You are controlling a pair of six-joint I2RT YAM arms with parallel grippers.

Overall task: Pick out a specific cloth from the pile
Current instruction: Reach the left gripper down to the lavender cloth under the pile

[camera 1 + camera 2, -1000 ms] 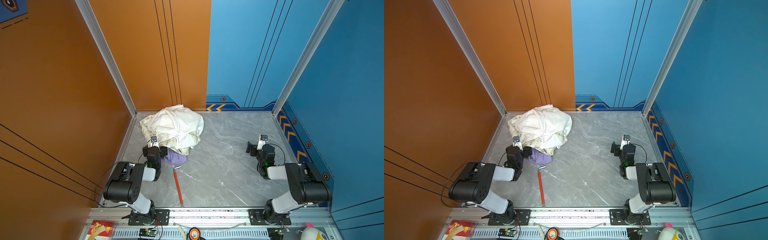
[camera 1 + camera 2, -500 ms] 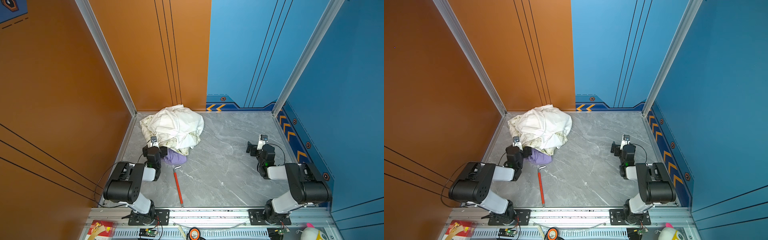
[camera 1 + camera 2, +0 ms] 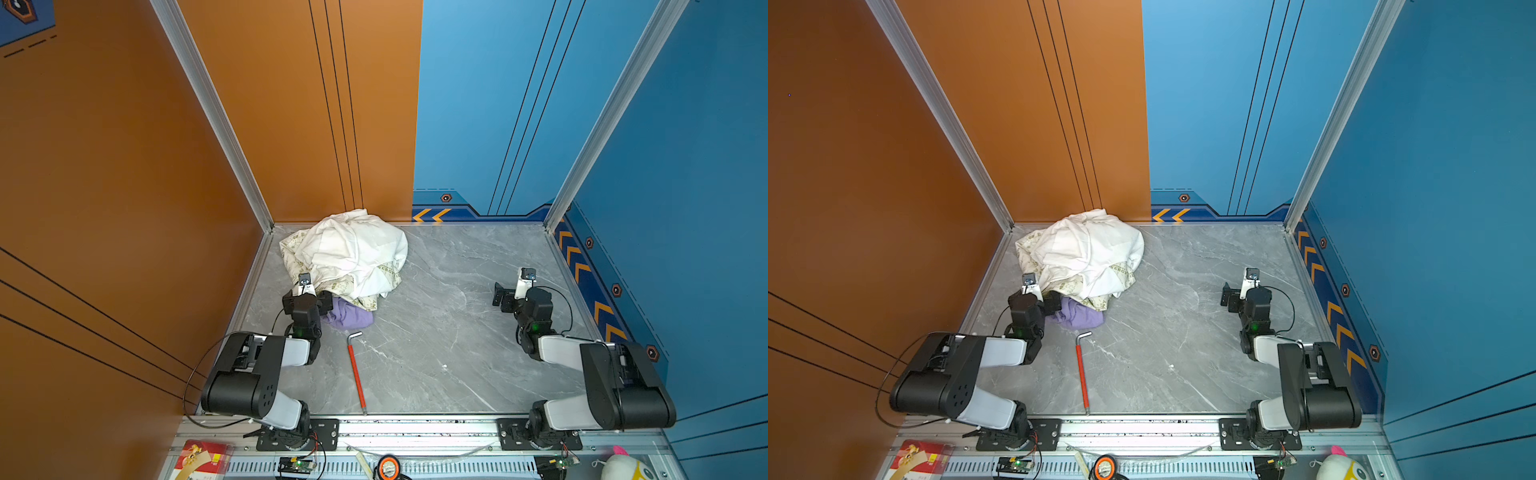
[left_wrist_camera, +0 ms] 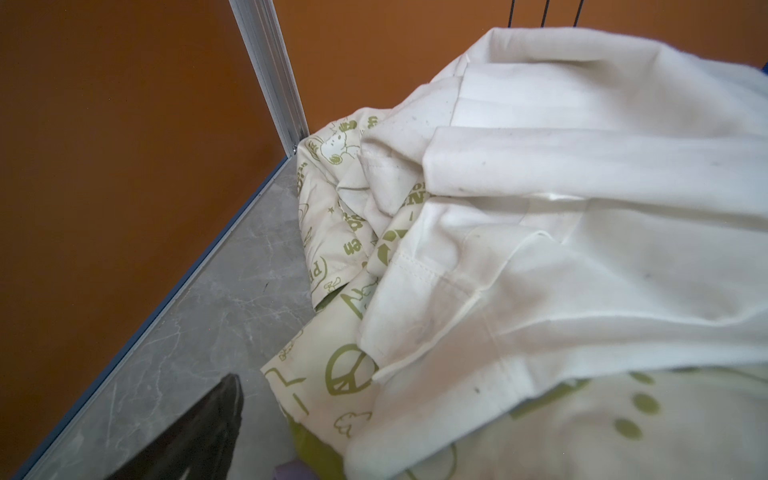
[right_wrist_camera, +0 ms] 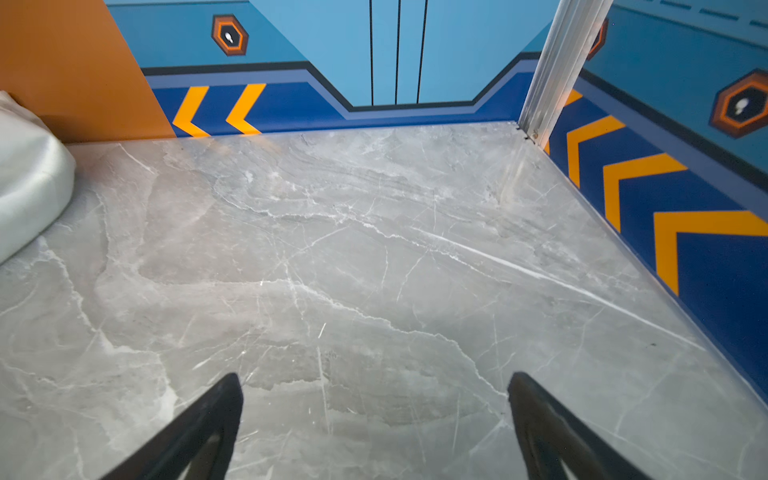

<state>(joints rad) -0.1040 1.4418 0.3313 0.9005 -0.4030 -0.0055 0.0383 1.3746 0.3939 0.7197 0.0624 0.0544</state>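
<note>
left tool (image 3: 309, 297): spread wide, empty, at pile (image 3: 353, 253) edge
right tool (image 3: 505, 296): likewise wide, empty
cloth (image 3: 349, 318): just beside left tool, partly under pile
risk: overhanging pile edge pinched too, all dragged along

1. You've got a red-handled L-key (image 3: 356, 374) lying flat on the grey marble table (image 3: 449, 332), bent end twd the back.
2. Orange wall (image 3: 291, 104) left/back; blue wall (image 3: 478, 104) w/ yellow chevrons (image 3: 432, 215) right.
3. Below front rail (image 3: 415, 426): red packet (image 3: 199, 457), orange roll (image 3: 388, 469), plush toy (image 3: 623, 467).
</note>
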